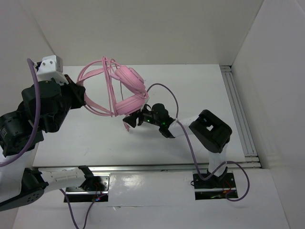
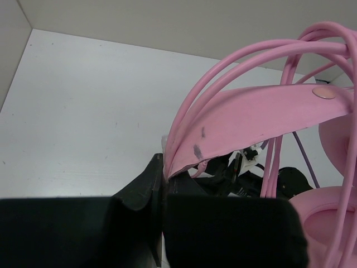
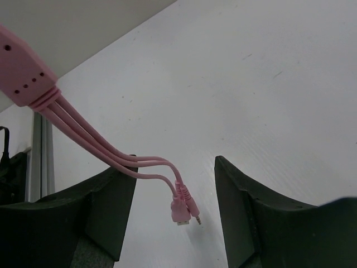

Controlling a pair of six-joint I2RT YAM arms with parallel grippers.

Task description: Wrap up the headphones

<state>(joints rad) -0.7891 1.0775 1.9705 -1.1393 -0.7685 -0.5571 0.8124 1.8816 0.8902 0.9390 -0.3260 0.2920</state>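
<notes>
White table (image 1: 205, 95) boxed by white walls (image 1: 143, 28), your left gripper (image 2: 163, 187) clamped on the headphones (image 1: 127, 90) band, your right gripper (image 3: 175, 190) spread wide, cable (image 3: 111, 148) plugs dangling between its fingers.

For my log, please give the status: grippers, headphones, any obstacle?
Left gripper shut on headphones headband, held up. Right gripper open, cable plugs hanging between jaws. No obstacle seen.
</notes>
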